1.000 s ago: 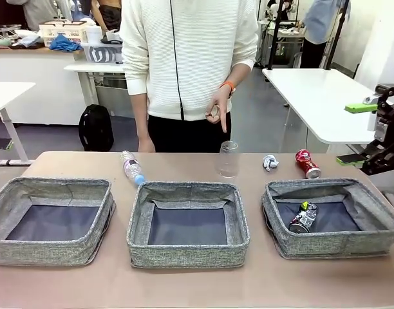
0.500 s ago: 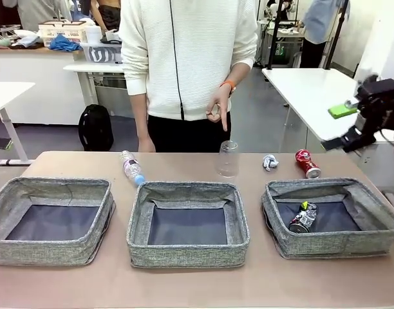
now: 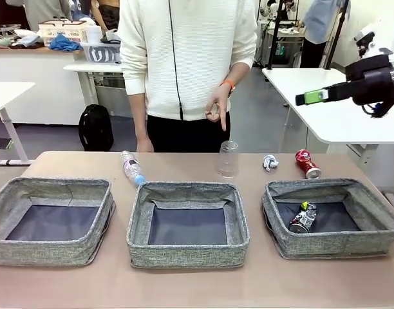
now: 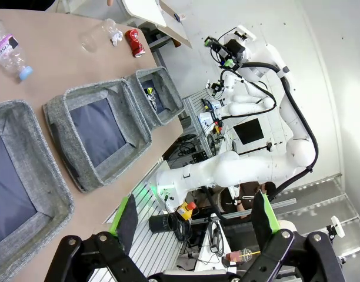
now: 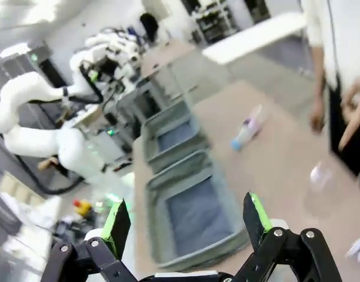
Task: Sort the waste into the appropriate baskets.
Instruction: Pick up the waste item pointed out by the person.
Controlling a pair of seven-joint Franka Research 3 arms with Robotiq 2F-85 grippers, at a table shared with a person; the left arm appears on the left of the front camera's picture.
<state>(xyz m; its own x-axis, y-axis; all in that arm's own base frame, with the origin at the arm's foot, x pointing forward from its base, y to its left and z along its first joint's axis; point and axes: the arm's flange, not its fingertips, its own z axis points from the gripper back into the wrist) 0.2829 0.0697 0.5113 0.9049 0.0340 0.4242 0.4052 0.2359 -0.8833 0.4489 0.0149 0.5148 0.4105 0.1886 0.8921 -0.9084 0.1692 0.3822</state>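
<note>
Three grey baskets stand in a row: left (image 3: 49, 252), middle (image 3: 187, 254), right (image 3: 332, 244). A crushed dark can (image 3: 303, 217) lies in the right basket. Behind the baskets on the table are a clear bottle (image 3: 131, 166), an upturned clear cup (image 3: 227, 158), a paper wad (image 3: 270, 162) and a red can (image 3: 307, 163). My right gripper (image 3: 313, 96) hangs high at the right, open and empty, well above the red can. The right wrist view is blurred, with the gripper (image 5: 186, 220) open over the baskets (image 5: 197, 247). My left gripper (image 4: 195, 220) is open, far from the table.
The person stands at the far side, one hand (image 3: 217, 111) pointing a finger down at the cup. White tables stand behind on both sides. In the left wrist view the baskets (image 4: 65, 138), bottle (image 4: 9, 50) and red can (image 4: 135, 43) lie far off.
My right gripper has moved from beside the table's right edge and turned its fingers toward the middle. The waste, the baskets and the person's hand have stayed put.
</note>
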